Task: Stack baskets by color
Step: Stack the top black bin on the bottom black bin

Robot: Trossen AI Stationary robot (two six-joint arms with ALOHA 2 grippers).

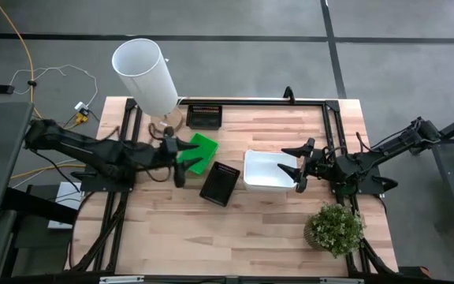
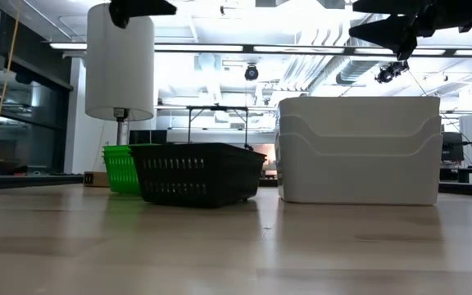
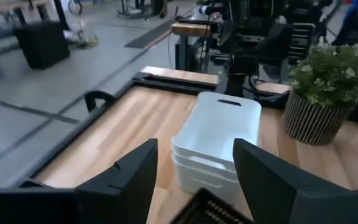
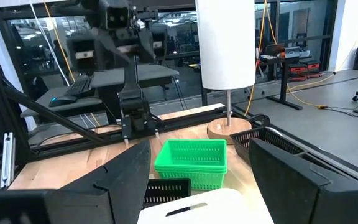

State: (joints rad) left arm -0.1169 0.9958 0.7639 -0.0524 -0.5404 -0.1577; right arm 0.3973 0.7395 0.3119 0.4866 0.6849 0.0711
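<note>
The lamp's white cylinder (image 1: 145, 73) covers part of the desk's (image 1: 274, 229) far left corner, and the black slatted basket (image 1: 205, 117) at the far edge is fully in view. Nested green mesh baskets (image 1: 199, 151) lie left of centre beside another black basket (image 1: 220, 184); smooth stacked white baskets (image 1: 268, 170) sit right of centre. The left gripper (image 1: 178, 162) hangs spread by the green baskets, and the right gripper (image 1: 296, 166) is spread over the white baskets' rim.

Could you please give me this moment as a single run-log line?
left gripper: open, beside green baskets | right gripper: open, over white baskets | black baskets: two, unstacked
</note>
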